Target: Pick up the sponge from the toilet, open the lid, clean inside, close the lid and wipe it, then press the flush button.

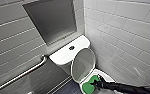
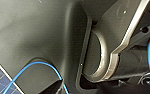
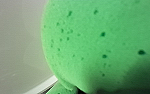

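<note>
My right pincer [image 1: 98, 85] pinches the sponge [image 1: 89, 85] at the lower middle of the frame, down at the bowl of the toilet [image 1: 66, 55]. In the right wrist view the green pad [image 3: 103, 42] lies close against pale ceramic. The lid [image 1: 83, 64] stands raised, its grey inside facing me, just above the sponge. To clean well I judge I should keep the pad flat on the ceramic and sweep round the curve without letting my grip slacken. Room is tight: the lid sits close above and to the left, and the tiled wall [image 1: 126, 37] closes the right. The flush button [image 1: 71, 47] sits beyond on the tank top.
</note>
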### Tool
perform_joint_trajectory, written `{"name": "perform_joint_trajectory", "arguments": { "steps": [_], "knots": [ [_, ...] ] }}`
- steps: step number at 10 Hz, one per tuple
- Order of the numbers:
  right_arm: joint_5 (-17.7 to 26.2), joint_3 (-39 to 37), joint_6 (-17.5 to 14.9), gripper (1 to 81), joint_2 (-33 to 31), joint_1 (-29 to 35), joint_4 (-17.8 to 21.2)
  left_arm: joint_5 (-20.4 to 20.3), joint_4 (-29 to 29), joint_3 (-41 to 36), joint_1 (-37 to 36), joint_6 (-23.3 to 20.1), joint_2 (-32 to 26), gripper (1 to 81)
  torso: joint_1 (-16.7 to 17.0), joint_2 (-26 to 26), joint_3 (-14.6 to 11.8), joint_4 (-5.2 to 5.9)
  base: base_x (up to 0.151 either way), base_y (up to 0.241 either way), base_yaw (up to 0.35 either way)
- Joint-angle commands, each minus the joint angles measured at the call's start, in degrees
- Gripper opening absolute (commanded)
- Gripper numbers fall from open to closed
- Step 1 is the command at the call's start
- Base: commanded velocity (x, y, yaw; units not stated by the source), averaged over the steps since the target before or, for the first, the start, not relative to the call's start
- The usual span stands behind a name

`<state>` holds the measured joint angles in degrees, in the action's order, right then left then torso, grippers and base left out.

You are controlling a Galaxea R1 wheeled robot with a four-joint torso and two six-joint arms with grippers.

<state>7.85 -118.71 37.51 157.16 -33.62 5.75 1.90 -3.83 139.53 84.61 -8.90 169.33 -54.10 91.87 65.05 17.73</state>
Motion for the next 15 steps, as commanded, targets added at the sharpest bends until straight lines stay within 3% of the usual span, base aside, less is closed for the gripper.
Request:
{"name": "perform_joint_trajectory", "arguments": {
  "steps": [1,5,12,15],
  "knots": [
    [-0.73,-3.71,5.47,1.0,4.85,5.97,1.63,5.04,0.22,-0.22,0.86,-0.07,-1.0,81.1,0.0,0.0,0.0,0.0,0.0,0.0,0.0],
    [-4.76,4.0,5.29,1.0,-1.28,1.23,-5.57,5.04,0.14,-0.14,0.95,-0.07,-0.83,81.1,0.0,0.0,0.0,0.0,0.0,0.0,0.0],
    [-6.71,12.9,5.29,1.0,-10.97,-5.36,-7.95,5.04,0.05,-0.14,0.95,-0.07,-0.74,81.1,0.0,0.0,0.0,0.0,0.0,0.0,0.0],
    [-8.2,19.92,5.29,1.0,-19.47,-6.86,-8.13,4.95,-0.39,-0.14,0.86,-0.07,-0.3,81.1,0.0,0.0,0.0,0.0,0.0,0.0,0.0]
  ]
}}
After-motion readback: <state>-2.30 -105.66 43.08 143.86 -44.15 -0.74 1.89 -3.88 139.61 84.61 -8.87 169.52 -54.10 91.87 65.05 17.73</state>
